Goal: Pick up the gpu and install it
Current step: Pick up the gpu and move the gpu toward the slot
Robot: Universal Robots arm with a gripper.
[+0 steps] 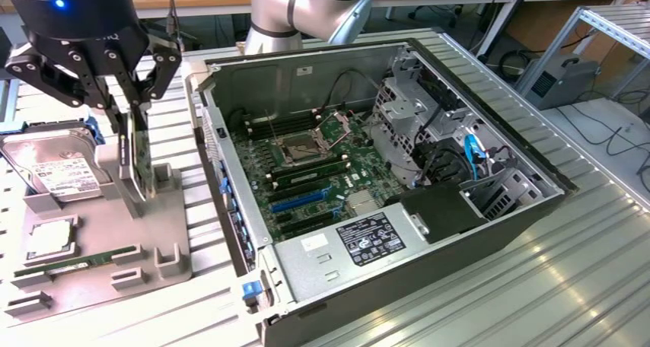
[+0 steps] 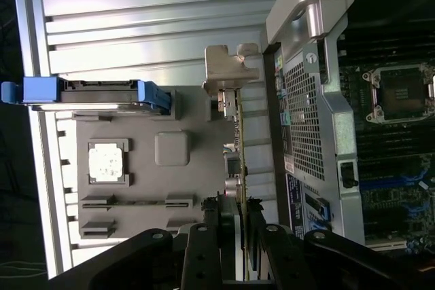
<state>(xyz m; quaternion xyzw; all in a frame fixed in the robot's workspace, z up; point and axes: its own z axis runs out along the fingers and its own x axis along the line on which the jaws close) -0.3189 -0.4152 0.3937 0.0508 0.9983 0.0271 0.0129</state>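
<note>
1. One arm, one end effector [image 1: 130, 145]. It hangs over the grey parts tray [image 1: 102, 218] at the exterior view's left, pointing straight down.
2. End effector state: pinched narrow onto the gpu [image 1: 135, 183], one finger on each flat face. In the wrist view the two black fingers [image 2: 219, 236] sit right against the card's thin edge, and I can't spot any gap.
3. The gpu [image 2: 240, 147] is upright, long edge down, at the side of the tray nearest the computer case [image 1: 508, 225]. Can't tell if its lower edge is fully seated in the tray's holder or off it.
4. Its silvery end bracket [image 2: 231, 69] is at the far end of the card from the fingers, just beside the case's perforated back panel [image 2: 312, 100].
5. Other stuff on the tray: a hard drive [image 1: 56, 172] with a white label and blue rails propped at the far end, a square processor chip [image 1: 49, 240] lying flat, and a green memory stick [image 1: 76, 259] lying in its clips. All of it is apart from the end effector.
6. The case lies on its side with the panel off, showing the motherboard [image 1: 304, 172], an open CPU socket [image 1: 301, 145] and the power supply [image 1: 355, 244] at the near end.
7. Tray and case both sit on a ribbed aluminium tabletop [image 1: 488, 301].
</note>
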